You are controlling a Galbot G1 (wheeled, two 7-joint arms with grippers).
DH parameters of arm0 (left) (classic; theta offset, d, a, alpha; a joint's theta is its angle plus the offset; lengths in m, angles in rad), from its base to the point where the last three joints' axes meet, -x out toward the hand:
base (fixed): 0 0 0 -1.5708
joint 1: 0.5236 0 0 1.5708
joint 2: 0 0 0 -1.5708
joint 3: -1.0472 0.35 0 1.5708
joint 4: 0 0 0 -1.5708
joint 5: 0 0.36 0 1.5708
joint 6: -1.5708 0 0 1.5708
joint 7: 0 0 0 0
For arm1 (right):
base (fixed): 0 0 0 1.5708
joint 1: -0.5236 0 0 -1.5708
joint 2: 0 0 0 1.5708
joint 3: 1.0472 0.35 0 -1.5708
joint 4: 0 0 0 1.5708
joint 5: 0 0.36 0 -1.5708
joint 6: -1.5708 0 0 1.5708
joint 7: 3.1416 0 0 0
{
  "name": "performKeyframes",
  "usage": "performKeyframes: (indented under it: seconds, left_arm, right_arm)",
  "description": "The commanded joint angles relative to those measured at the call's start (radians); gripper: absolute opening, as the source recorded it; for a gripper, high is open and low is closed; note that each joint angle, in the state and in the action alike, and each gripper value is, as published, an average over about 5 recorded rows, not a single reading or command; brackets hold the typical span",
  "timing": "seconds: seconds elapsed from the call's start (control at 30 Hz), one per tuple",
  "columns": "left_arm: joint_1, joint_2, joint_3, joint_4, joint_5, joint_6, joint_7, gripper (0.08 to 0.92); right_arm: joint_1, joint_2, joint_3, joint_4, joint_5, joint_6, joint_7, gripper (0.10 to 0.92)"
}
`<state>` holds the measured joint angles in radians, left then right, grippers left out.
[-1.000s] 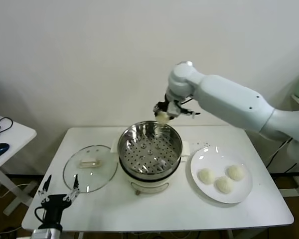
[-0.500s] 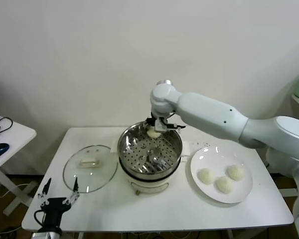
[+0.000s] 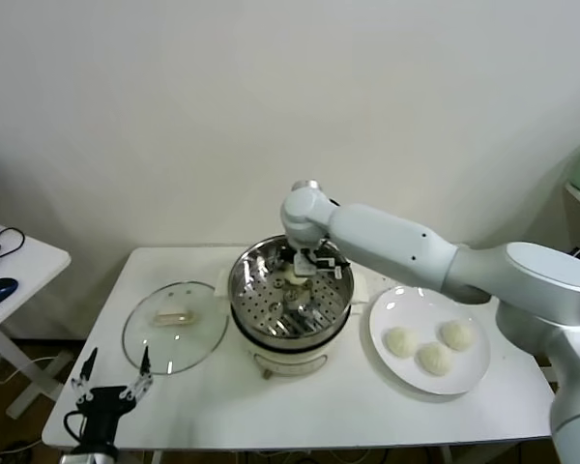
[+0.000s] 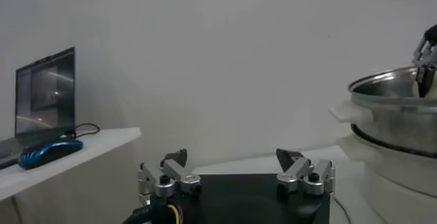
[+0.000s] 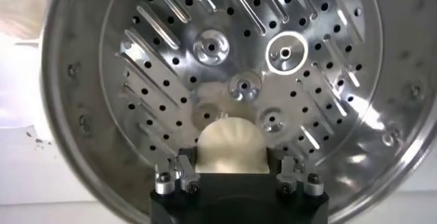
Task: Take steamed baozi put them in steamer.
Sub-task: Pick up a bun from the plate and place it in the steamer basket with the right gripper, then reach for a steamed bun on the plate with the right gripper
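While our left gripper [image 3: 111,372] waits spread wide off the bench's [image 3: 222,396] near left corner, our right gripper [image 5: 231,169] hangs inside the steamer [image 3: 246,275], clamped on one steamed baozi [image 5: 229,149] just above the perforated floor. Three more baozi [image 3: 429,348] sit on the white plate [image 3: 474,372] to the right.
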<state>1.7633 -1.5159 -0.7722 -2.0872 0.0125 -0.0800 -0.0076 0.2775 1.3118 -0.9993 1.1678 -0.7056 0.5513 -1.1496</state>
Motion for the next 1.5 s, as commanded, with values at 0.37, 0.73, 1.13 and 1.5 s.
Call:
performKeyframes:
  seconds: [0.37,0.73,1.13,1.5]
  left_arm:
    - [-0.005,-0.002,0.002,0.000,0.001,0.003,-0.001,0.823]
    - [-0.014,-0.002,0.002,-0.003,-0.001,0.011,-0.003,0.823]
    - [-0.041,0.024,0.011,0.002,-0.010,0.010,0.010,0.823]
    - [-0.024,0.032,0.020,-0.008,-0.026,0.008,0.010,0.823]
  right_arm:
    - [-0.027,0.020,0.024,-0.027,-0.054,0.034,0.016,0.802]
    - [0.108,-0.090,0.039,0.053,0.097,0.086,-0.034,0.823]
    - [0.463,-0.399,-0.209,0.075,0.868,-0.378,-0.109,0.823]
    - [0.360,-0.685,-0.251,0.069,1.046,-0.600,-0.107,0.823]
